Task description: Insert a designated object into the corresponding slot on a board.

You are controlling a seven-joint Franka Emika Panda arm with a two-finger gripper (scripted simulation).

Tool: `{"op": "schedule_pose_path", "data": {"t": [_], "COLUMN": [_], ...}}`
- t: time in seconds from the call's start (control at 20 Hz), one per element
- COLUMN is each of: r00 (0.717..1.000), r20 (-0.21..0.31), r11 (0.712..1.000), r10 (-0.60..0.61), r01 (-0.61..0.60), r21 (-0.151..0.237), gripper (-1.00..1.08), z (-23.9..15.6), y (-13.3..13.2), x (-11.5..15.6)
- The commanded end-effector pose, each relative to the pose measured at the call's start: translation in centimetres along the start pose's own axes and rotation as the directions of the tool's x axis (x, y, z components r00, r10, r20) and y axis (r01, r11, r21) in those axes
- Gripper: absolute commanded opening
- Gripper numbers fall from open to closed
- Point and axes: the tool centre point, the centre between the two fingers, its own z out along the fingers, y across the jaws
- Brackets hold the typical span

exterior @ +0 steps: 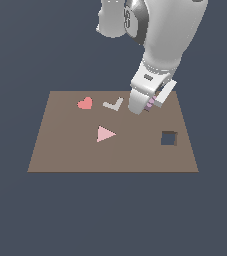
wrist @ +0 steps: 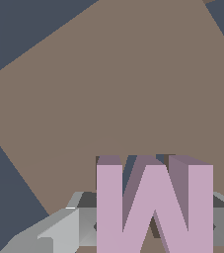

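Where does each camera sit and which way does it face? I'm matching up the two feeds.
Exterior view: off the arm, raised, looking down at the board; shows the arm and gripper.
Wrist view: on the wrist, looking past the fingers at the board; the purple M fills the foreground.
Shared: board, gripper, purple M.

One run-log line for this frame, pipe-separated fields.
gripper: shut on purple M | position: low over board far side | square hole: empty | M slot: partly visible | insertion: not confirmed
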Motion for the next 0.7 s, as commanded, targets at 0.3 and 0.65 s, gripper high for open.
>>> {"op": "schedule_pose_path", "data": {"t": [0.3,0.65], "r00": [0.999,1.000], "r20": [0.000,0.000], "r11": [0.999,1.000], "r10": [-0.035,-0.030], "r01": [0.035,0.030], "r21": [-0.001,0.000], "gripper": [-1.00,-1.00], "z": [-0.03,0.27], "y": [-0.37,-0.30], "x": [-0.33,-0.30]}}
